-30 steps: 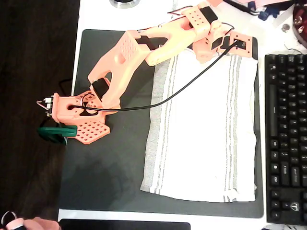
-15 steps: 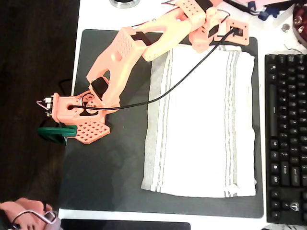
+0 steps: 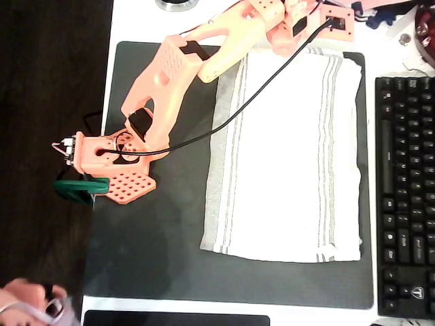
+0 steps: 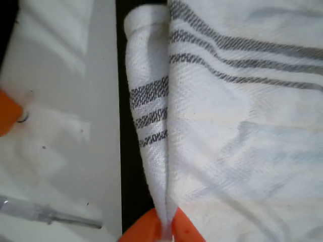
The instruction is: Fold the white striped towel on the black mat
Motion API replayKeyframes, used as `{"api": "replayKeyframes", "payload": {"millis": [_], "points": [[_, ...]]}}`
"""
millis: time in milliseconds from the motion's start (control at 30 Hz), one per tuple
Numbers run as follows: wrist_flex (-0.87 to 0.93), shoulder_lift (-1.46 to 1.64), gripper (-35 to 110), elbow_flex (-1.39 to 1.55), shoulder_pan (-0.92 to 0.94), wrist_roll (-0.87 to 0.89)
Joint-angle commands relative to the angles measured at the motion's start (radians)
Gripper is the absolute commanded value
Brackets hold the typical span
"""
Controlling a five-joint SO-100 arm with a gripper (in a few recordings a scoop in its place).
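Hand (image 4: 165, 233) clenched on a pinched fold of the white striped towel (image 3: 285, 163), over the black mat (image 3: 163, 231).

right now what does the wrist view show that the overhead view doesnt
Wrist view alone: the gripper shut on a raised pleat of the white striped towel, fingertips pinching the fold.

Overhead view alone: the whole towel spread out, the full black mat, the arm's base at the mat's left edge, and a keyboard on the right.

Both: towel stripes, dark mat beneath, and the white table beyond the mat's edge.
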Motion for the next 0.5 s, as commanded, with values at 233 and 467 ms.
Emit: {"api": "replayKeyframes", "payload": {"millis": [233,467], "points": [[0.169,0.411,0,0.164,0.210,-0.178],[0.255,0.611,0,0.245,0.443,-0.367]]}}
